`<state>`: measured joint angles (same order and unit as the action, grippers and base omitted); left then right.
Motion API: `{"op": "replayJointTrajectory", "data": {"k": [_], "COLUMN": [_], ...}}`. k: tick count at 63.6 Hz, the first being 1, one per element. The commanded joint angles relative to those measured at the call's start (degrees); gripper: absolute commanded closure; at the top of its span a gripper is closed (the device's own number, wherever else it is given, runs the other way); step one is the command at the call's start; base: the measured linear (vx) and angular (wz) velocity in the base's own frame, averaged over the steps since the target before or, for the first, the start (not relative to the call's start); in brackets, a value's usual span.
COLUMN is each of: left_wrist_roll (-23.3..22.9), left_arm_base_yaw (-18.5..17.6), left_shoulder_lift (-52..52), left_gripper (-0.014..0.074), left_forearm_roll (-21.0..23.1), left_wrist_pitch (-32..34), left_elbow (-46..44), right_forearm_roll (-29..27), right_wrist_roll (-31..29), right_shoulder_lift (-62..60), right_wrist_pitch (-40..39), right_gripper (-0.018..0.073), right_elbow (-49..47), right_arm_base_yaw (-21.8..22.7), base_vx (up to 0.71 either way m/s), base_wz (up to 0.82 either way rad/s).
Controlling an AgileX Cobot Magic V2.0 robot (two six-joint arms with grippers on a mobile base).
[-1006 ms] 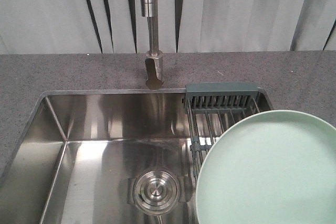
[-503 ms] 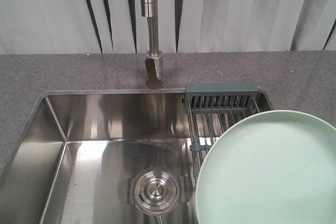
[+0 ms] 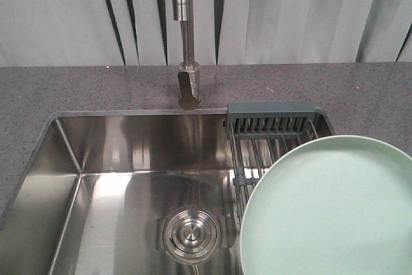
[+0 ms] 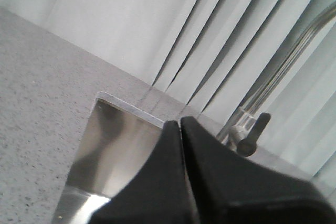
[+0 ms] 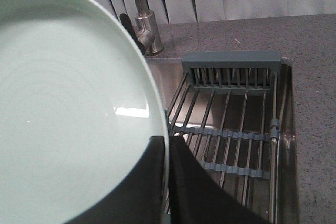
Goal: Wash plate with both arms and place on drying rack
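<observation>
The pale mint-green plate [image 3: 328,207] fills the lower right of the front view, held up over the drying rack [image 3: 273,134]. In the right wrist view my right gripper [image 5: 167,142] is shut on the plate [image 5: 68,98], one finger on its face and one behind its rim. The drying rack [image 5: 231,129] of steel rods lies partly hidden behind the plate, across the sink's right end. My left gripper [image 4: 180,124] is shut with nothing between its fingers, above the sink's left corner. Neither arm shows in the front view.
The steel sink [image 3: 129,178] has a round drain [image 3: 191,235] at its bottom. A tall steel faucet [image 3: 187,37] stands on the grey speckled counter [image 3: 77,88] behind it. Pale curtains hang at the back.
</observation>
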<state>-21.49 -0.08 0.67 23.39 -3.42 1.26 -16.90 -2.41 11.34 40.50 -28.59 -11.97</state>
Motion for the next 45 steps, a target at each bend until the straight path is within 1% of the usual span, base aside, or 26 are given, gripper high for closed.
{"op": "replayJointTrajectory", "data": {"k": [1, 8, 11, 14, 16, 18, 20, 23, 26, 28, 30, 34, 36, 41, 45], "left_wrist_roll": [-2.4, -2.61, -2.98, -4.42, -6.4, -8.87, -10.51, -13.06, -13.49, -13.38, -12.78, -11.68, -9.85, -3.68, 3.44], "left_arm_base_yaw": [-0.29, -0.29, -0.29, -0.29, -0.29, -0.29, -0.29, -0.29, -0.29, -0.29, -0.29, -0.29, -0.29, -0.29, -0.29], "left_shoulder_lift": [0.23, 0.23, 0.23, 0.23, 0.23, 0.23, 0.23, 0.23, 0.23, 0.23, 0.23, 0.23, 0.23, -0.05, -1.35], "left_gripper": [0.0603, 0.0603, 0.0603, 0.0603, 0.0603, 0.0603, 0.0603, 0.0603, 0.0603, 0.0603, 0.0603, 0.0603, 0.0603, 0.0603, 0.0603], "left_forearm_roll": [2.03, 2.16, 3.39, 6.19, 8.52, 12.09, 14.89, 20.61, 24.14, 25.67, 26.7, 26.81, 26.42, 24.1, 22.14], "left_wrist_pitch": [4.33, 4.69, 4.87, 4.92, 4.98, 5.18, 5.41, 5.66, 5.81, 5.81, 5.67, 5.47, 5.47, 5.37, 4.36], "left_elbow": [-1.6, -1.6, -1.6, -1.65, -1.65, -1.78, -1.78, -1.87, -2.32, -2.95, -4.32, -7.93, -9.92, -15.96, -20.92], "right_forearm_roll": [-0.27, -0.27, -0.27, -0.27, -0.27, -0.27, -0.27, -0.27, -0.27, -0.27, -0.27, -0.27, -0.27, -0.27, -0.27], "right_wrist_roll": [0.0, 0.0, 0.0, 0.0, 0.0, 0.0, 0.0, 0.0, 0.0, 0.0, 0.0, 0.0, 0.0, 0.0, 0.0], "right_shoulder_lift": [0.74, 0.74, 0.74, 0.74, 0.74, 0.74, 0.74, 0.74, 0.74, 0.74, 0.74, 0.74, 0.74, 0.74, 0.74], "right_wrist_pitch": [-4.74, -4.74, -4.74, -4.74, -4.74, -4.74, -4.74, -4.74, -4.74, -4.74, -4.74, -4.74, -4.74, -4.74, -4.74], "right_gripper": [0.0564, 0.0564, 0.0564, 0.0564, 0.0564, 0.0564, 0.0564, 0.0564, 0.0564, 0.0564, 0.0564, 0.0564, 0.0564, 0.0564, 0.0564], "right_elbow": [-1.5, -1.5, -1.5, -1.5, -1.5, -1.5, -1.5, -1.5, -1.5, -1.5, -1.5, -1.5, -1.5, -1.5, -1.5], "right_arm_base_yaw": [0.19, 0.19, 0.19, 0.19, 0.19, 0.19, 0.19, 0.19, 0.19, 0.19, 0.19, 0.19, 0.19, 0.19, 0.19], "base_vx": [0.0, 0.0, 0.0, 0.0, 0.0, 0.0, 0.0, 0.0, 0.0, 0.0, 0.0, 0.0, 0.0, 0.0, 0.0], "base_wz": [0.0, 0.0, 0.0, 0.0, 0.0, 0.0, 0.0, 0.0, 0.0, 0.0, 0.0, 0.0, 0.0, 0.0, 0.0]}}
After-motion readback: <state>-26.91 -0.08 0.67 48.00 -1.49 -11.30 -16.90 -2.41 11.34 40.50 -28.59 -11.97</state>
